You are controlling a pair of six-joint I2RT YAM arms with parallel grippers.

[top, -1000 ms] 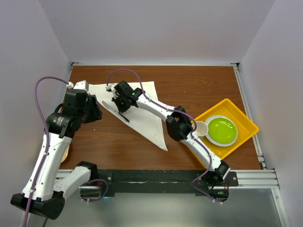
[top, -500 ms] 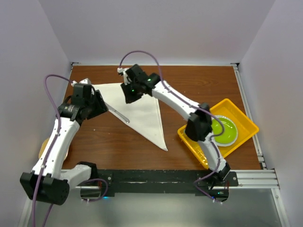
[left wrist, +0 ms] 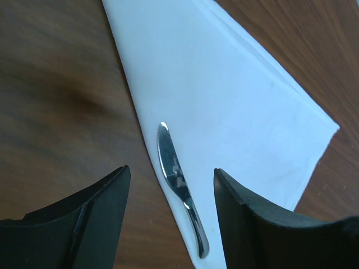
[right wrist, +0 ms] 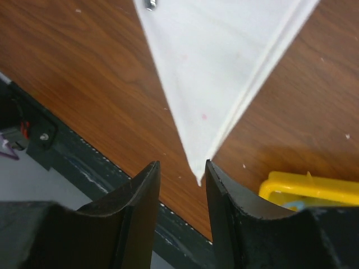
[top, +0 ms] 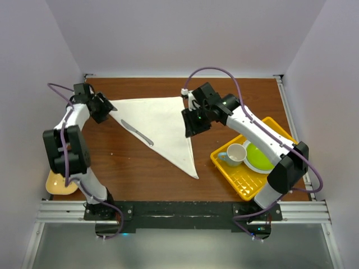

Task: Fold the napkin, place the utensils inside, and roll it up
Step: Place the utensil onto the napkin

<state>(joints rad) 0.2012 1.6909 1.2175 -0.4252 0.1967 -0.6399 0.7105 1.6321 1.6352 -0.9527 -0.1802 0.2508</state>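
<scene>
white napkin lies between outstretched arms, left pincer and right pincer both released.

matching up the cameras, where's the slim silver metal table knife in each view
top external: left of centre, the slim silver metal table knife on the folded white cloth napkin
left wrist: lower centre, along the napkin's edge
right wrist: only a silver tip at top edge, probably it
shared landmark: the napkin

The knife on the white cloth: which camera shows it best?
The left wrist view: the whole table knife sits in the middle, blade to handle, lying along the napkin edge. The top external view shows it whole but small. The right wrist view catches only a metal tip at its top edge.
</scene>
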